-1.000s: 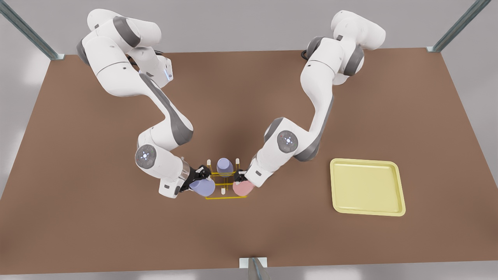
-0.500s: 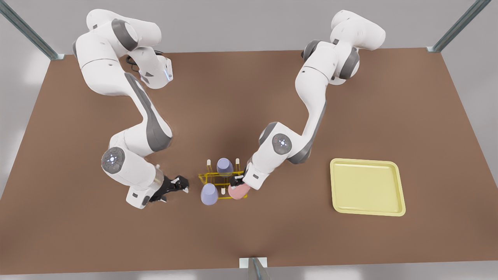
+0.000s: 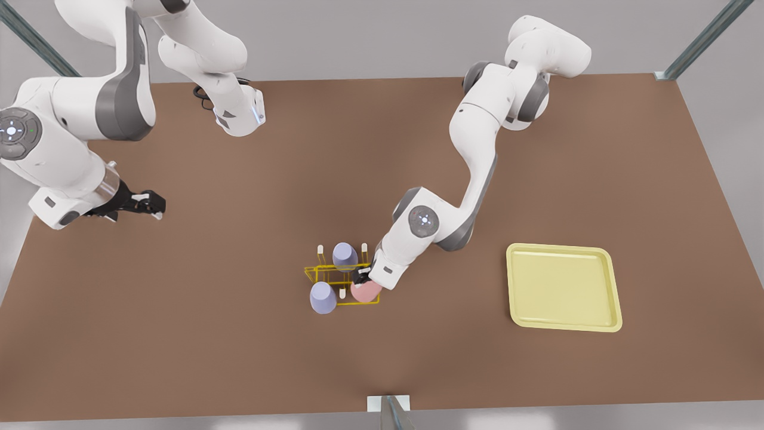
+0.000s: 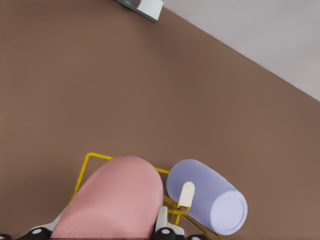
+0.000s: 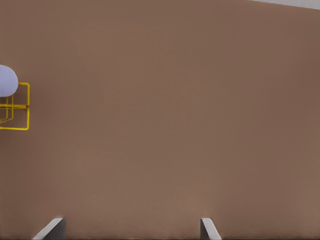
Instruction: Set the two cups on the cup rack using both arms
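Left gripper [image 3: 362, 278], on the arm at the front view's right, is clamped around the pale pink cup [image 3: 365, 290], holding it over the near right corner of the cup rack [image 3: 325, 273]. In the left wrist view the pink cup [image 4: 116, 197] sits between the fingers [image 4: 162, 220], above the yellow wire. One lavender cup [image 3: 323, 297] sits at the rack's near left corner; its twin [image 3: 345, 255] stands at the far side between two white-tipped pegs.

Right gripper [image 3: 149, 203] hangs far off to the front view's left, well apart from the rack, fingers spread wide and holding nothing; that arm waits.

Risk, as a judgement: the rack is thin and light, so a tilted release could miss the peg, nudge the frame or tip the near lavender cup [image 4: 207, 196].

Cups are smooth, matte, handleless tumblers. Rack is bright yellow thin wire. A pale yellow tray [image 3: 613, 292], flat with rounded corners, lies to the right on the plain brown table [image 3: 179, 334].
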